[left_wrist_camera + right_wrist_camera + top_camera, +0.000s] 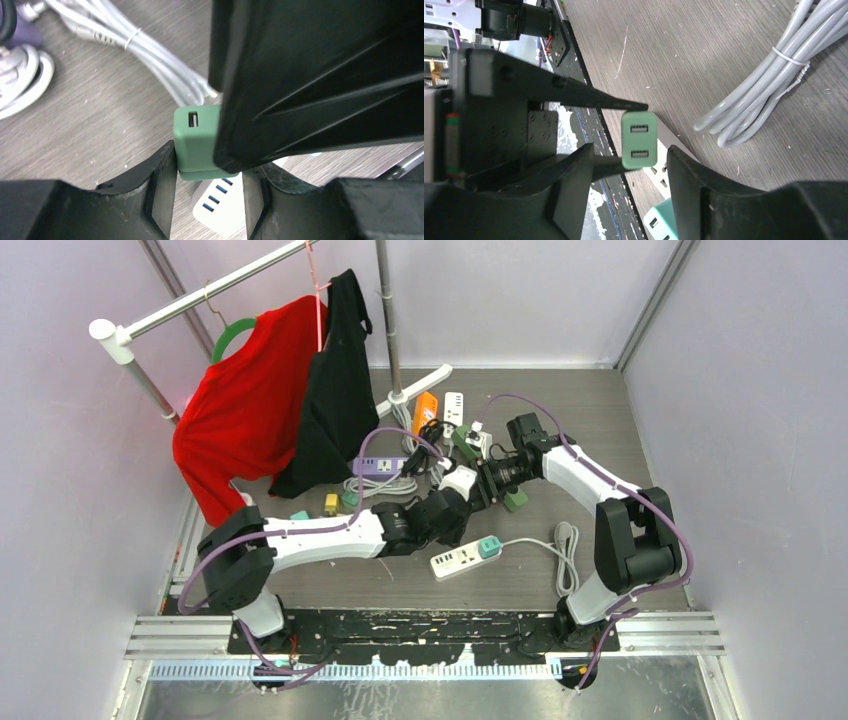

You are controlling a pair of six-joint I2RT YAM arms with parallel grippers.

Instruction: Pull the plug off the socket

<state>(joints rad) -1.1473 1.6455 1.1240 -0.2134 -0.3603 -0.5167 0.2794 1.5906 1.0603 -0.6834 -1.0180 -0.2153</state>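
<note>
Nearest the bases we see a white strip (pixel 455 562) with a teal plug (pixel 488 546) in it and a grey cable (pixel 565 555) beside it. We judge this is not the target.

Just past it the two arms meet.
- **Left gripper** (pixel 210 172): jaws pinch the green plug (pixel 196 140) by its side faces. The right wrist view shows both left fingers pressed on it.
- **Right gripper** (pixel 629 150): jaws spread, plug between them, no contact we can see.
- **Where the plug is:** in the air between the two grippers, just behind the white strip. The prongs are already out, because the plug is held clear of the socket below.

Handling, our judgement:
- The plug is a small hard plastic cube, light, with smooth and probably slippery sides.
- Grip two flat opposite faces, clear of the USB ports.
- The socket looks light too but will stay on the table, as the held plug is not in it.

Farther back are a purple strip (pixel 380 466) and an orange unit (pixel 424 412). Beyond them is the rack (pixel 215 290) with a red shirt (pixel 245 410) and a black garment (pixel 335 400).
</note>
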